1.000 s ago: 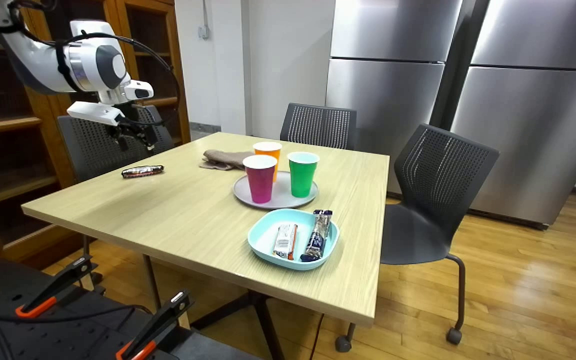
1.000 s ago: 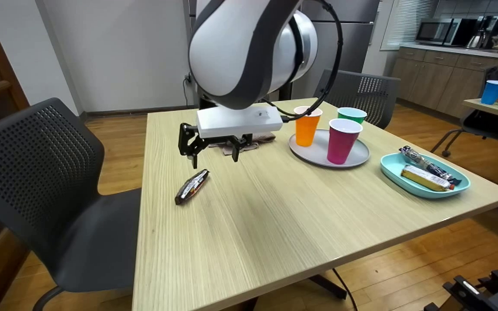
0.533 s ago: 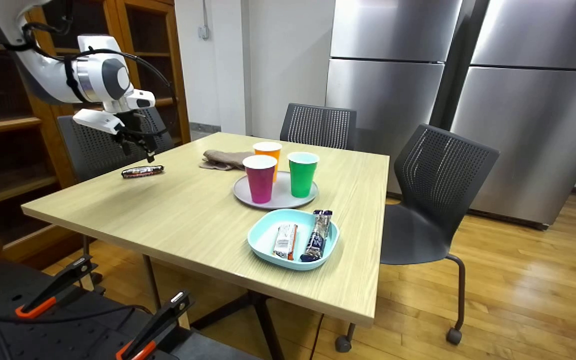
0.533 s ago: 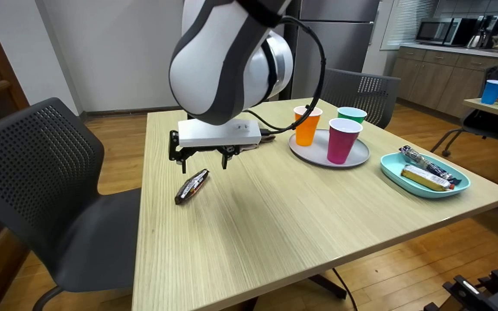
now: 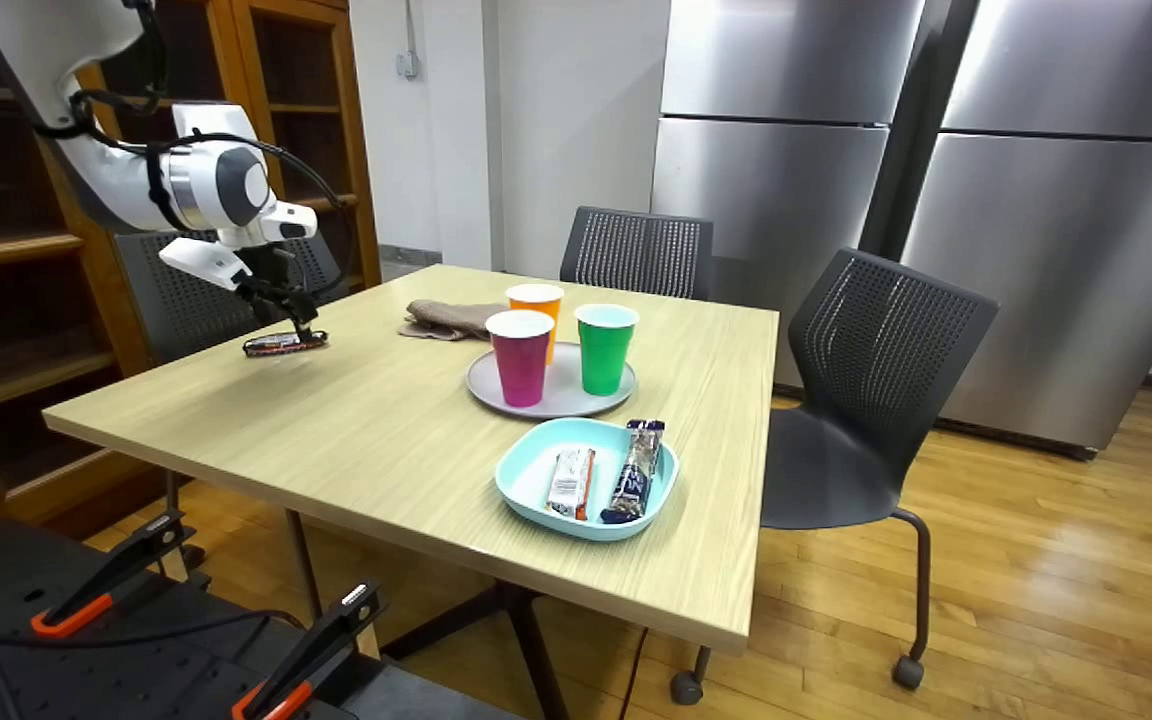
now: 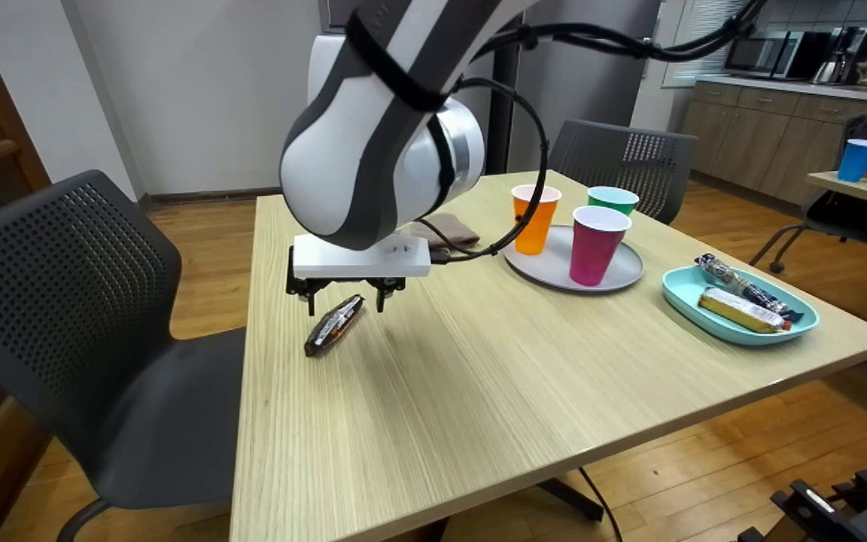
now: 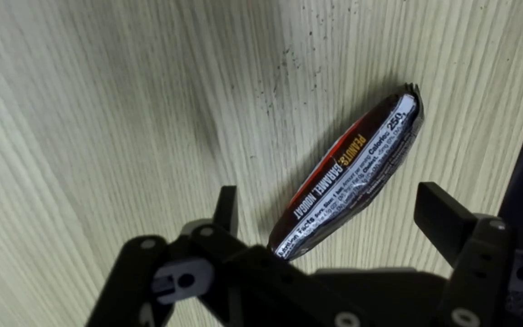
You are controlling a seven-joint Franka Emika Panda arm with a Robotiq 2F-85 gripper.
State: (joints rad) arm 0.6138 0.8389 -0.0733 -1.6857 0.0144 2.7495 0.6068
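A dark-brown wrapped candy bar lies on the pale wooden table, near one table edge. My gripper stands open over it, with nothing held. In the wrist view the bar runs diagonally between the two spread fingers, with a gap on either side. The gripper's linkage covers its near tip. Both exterior views show the fingertips low, close to the bar; whether they touch the table I cannot tell. In an exterior view a finger overlaps one end of the bar.
A grey plate carries a purple cup, a green cup and an orange cup. Beside it lies a brown cloth. A light-blue tray holds two wrapped bars. A dark chair stands by the table edge nearest the bar.
The arm has come down, bringing the gripper from well above the table to just over the bar. It stayed open throughout. Bar, cups and tray have not moved.
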